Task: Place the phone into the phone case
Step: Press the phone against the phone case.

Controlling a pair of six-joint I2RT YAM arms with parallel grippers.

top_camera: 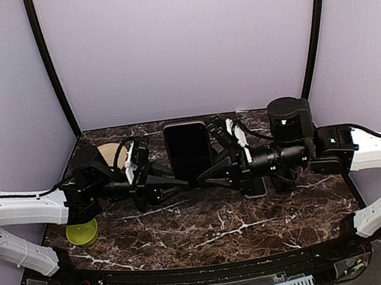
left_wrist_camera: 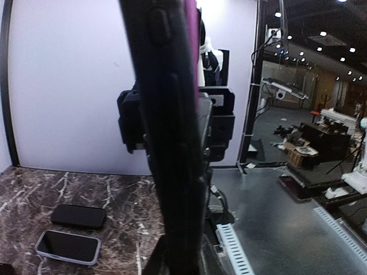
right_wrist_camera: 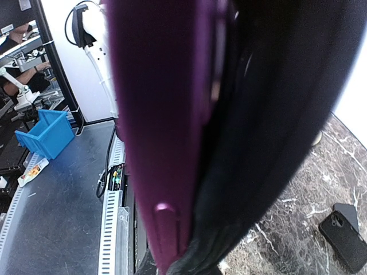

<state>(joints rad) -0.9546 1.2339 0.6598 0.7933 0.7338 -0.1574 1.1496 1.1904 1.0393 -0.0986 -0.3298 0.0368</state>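
Dark marble-patterned table (top_camera: 207,226), white veins throughout. Near the left edge sits a yellow-green round dish (top_camera: 82,232). A tan disc (top_camera: 111,151) lies flat toward the far left corner. On the right half, a pale-cased phone (left_wrist_camera: 69,246) lies flat, screen up. A black phone-shaped slab (left_wrist_camera: 78,216) lies just beside it, near but not touching.

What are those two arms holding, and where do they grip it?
A phone with a purple case; the left tool and right tool each clamp one long edge near its lower end.
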